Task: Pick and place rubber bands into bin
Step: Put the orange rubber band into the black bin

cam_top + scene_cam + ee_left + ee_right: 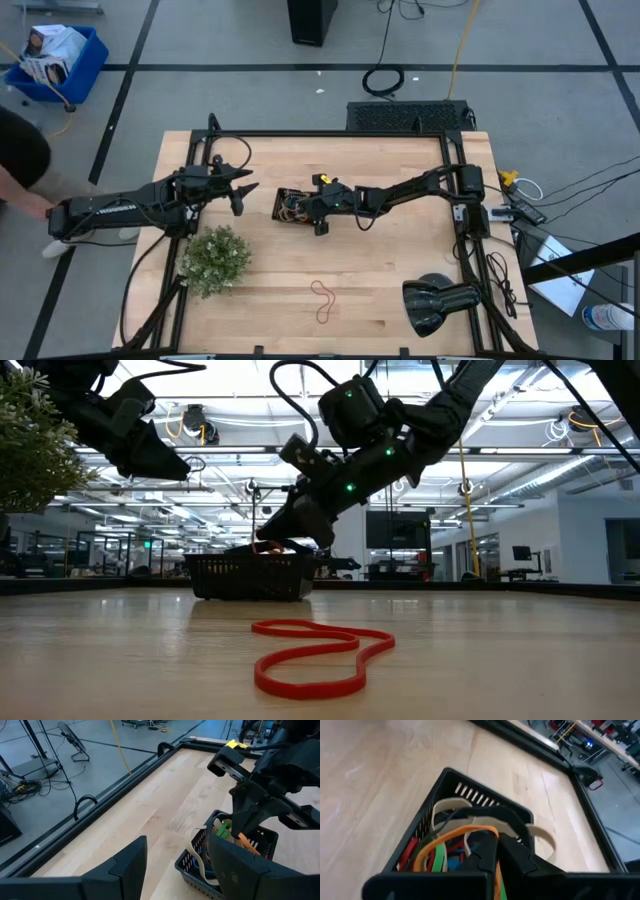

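Rubber bands (pixel 445 847) mostly in bin (pixel 292 205); right gripper (pixel 495 851) over them, one red band (pixel 323 300) left on table.

We see the right gripper tips just above the bin, fingers nearly together, with an orange band (pixel 451 836) draped at them; we can't tell if it's clamped. Bin holds red, green, orange, blue and tan loops; a tan one (pixel 540 841) hangs over the wall. Left gripper (pixel 243 193) hovers just beside the bin, fingers apart, empty. The red band lies well apart toward the table's near edge, between plant (pixel 214 258) and black lamp (pixel 437 303). Nothing blocks it.
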You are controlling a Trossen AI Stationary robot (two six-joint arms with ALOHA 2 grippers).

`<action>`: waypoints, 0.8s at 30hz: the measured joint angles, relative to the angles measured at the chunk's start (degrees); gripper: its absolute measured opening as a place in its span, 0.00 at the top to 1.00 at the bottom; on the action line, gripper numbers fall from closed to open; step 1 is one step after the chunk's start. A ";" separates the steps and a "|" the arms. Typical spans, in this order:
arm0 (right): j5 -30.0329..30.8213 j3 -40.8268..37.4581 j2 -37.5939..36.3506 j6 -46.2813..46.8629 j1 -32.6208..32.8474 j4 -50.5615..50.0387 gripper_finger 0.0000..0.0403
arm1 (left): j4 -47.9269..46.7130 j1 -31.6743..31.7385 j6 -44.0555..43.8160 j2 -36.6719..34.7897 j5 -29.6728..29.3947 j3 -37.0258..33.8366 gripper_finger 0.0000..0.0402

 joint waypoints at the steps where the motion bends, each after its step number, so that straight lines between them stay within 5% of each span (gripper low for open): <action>1: 0.00 0.00 -0.01 -0.05 0.02 0.07 0.96 | -0.02 -0.02 0.00 0.00 0.00 -0.02 0.46; 14: 0.00 -0.01 -0.02 0.28 0.02 -0.09 0.88 | -0.24 -0.01 0.00 -0.01 0.00 -0.02 0.46; 24: 0.28 -0.02 -0.02 1.49 0.11 -0.06 0.67 | -0.21 -0.01 -0.02 0.00 0.00 -0.02 0.46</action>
